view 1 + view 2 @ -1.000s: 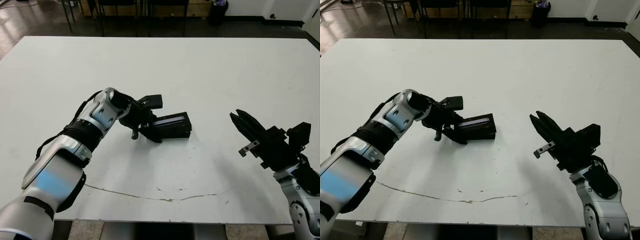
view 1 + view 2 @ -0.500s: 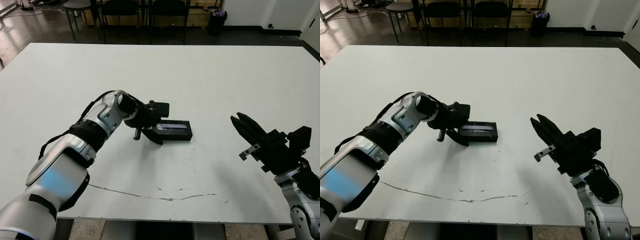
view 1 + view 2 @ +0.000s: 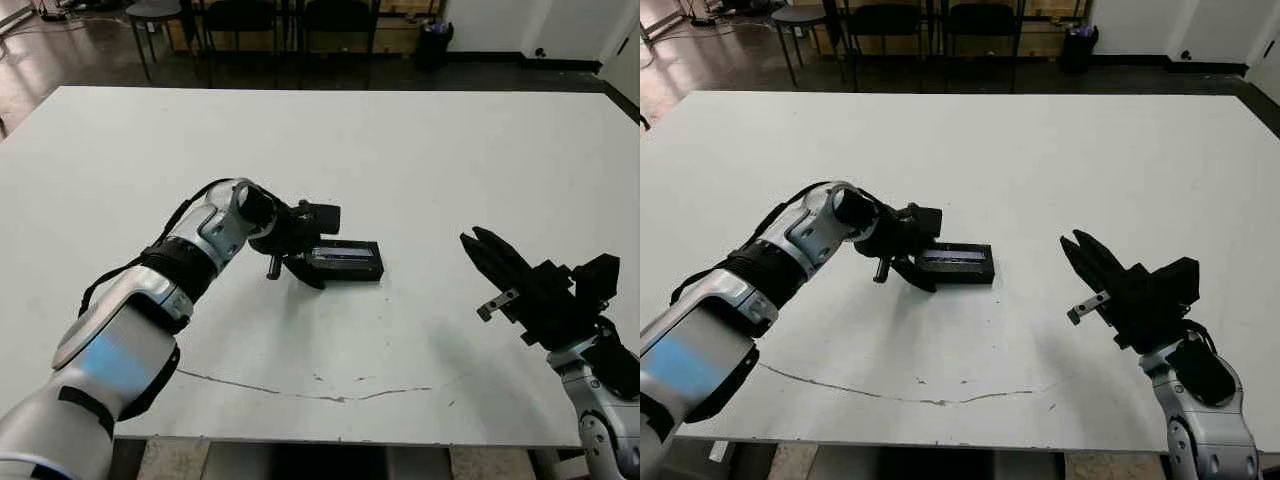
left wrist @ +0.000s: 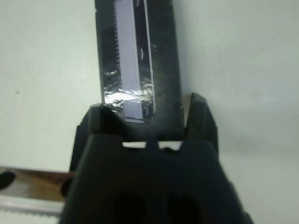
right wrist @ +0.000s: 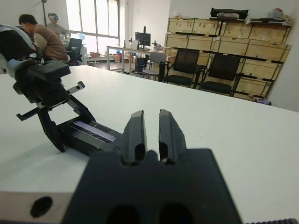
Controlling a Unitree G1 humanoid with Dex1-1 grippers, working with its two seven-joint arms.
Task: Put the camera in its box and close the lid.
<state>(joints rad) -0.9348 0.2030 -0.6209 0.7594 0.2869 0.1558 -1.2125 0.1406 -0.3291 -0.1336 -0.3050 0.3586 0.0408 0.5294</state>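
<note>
The lid, a black cover with a glossy bluish-grey strip, lies flat near the table's middle. My left gripper straddles its left end, one finger behind it and one in front, partly open around the lid. In the left wrist view the lid runs out between the fingers, with a thin sliver of table beside one finger. The box and the camera are hidden, presumably under the lid. My right gripper hovers low to the lid's right, well apart from it, fingers shut and holding nothing.
A thin dark crack runs along the white table near its front edge. Black chairs stand beyond the far edge. In the right wrist view a seated person shows beyond the table.
A second ago the lid was tilted up in my left gripper; it has since come down flat. Over the last half second almost nothing moved. The head camera shifted.
</note>
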